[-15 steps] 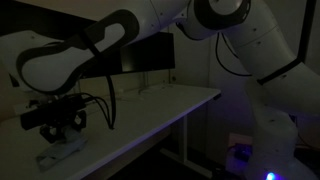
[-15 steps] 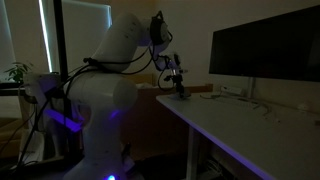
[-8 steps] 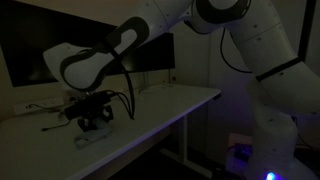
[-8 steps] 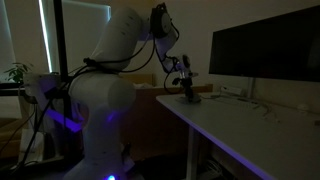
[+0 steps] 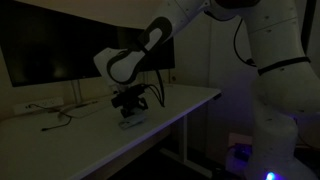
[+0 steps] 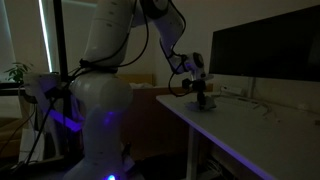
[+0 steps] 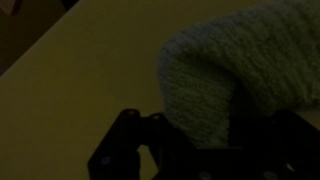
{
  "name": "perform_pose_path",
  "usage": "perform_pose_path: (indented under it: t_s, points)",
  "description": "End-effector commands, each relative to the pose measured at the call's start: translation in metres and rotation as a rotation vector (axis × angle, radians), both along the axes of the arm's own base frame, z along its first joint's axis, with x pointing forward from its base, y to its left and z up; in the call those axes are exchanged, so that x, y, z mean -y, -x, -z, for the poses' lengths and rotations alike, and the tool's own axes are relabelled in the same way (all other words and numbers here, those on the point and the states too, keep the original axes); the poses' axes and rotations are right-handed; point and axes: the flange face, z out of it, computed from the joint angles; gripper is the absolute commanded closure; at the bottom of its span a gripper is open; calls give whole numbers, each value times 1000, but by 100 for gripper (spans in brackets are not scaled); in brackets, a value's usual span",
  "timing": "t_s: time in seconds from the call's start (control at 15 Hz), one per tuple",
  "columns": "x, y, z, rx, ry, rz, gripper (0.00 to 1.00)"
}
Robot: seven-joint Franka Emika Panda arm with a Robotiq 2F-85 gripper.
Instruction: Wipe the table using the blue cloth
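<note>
Pale terry cloth (image 7: 245,65) fills the wrist view from 12 to 4 o'clock. Its lower fold runs down between the two dark fingers (image 7: 128,150) of the gripper (image 7: 200,150), which are drawn in against the fold and pinch it. The dim light does not let the cloth's colour be judged. Bare table (image 7: 80,70) occupies the rest of that view, from 8 to 12 o'clock.

In an exterior view the white arm (image 5: 170,25) reaches in from 1 o'clock and bends down to the gripper (image 5: 128,104), which points down at the table (image 5: 185,103). The cloth (image 5: 131,120) lies bunched under the gripper and touches the tabletop, just left of the picture's centre and near the table's front edge. A dark monitor (image 5: 50,45) stands at the back of the table at 10 o'clock, with loose cables (image 5: 60,118) on the surface at 8 o'clock, well apart from the cloth.

In an exterior view from the table's end, the gripper (image 6: 203,96) sits at 3 o'clock from centre and presses the cloth (image 6: 207,106) onto the table (image 6: 240,135) near its far corner. The monitor (image 6: 265,50) stands just beside it at 2 o'clock. The arm (image 6: 100,60) rises at centre left, and a plant (image 6: 15,72) shows at 9 o'clock.
</note>
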Motion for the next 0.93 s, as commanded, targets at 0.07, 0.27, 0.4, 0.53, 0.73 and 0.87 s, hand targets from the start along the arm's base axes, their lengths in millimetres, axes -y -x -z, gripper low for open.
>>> perform_pose_path:
  t_s: [0.07, 0.27, 0.4, 0.53, 0.73, 0.87]
  points:
    - [99, 33, -25, 22, 20, 87, 98]
    - [178, 41, -46, 32, 13, 126, 98]
    - [234, 47, -58, 34, -3, 143, 98]
    - [285, 57, -60, 13, -17, 151, 98]
    - [346, 79, -53, -32, -50, 161, 97]
    - [373, 92, -47, -67, -67, 176, 98]
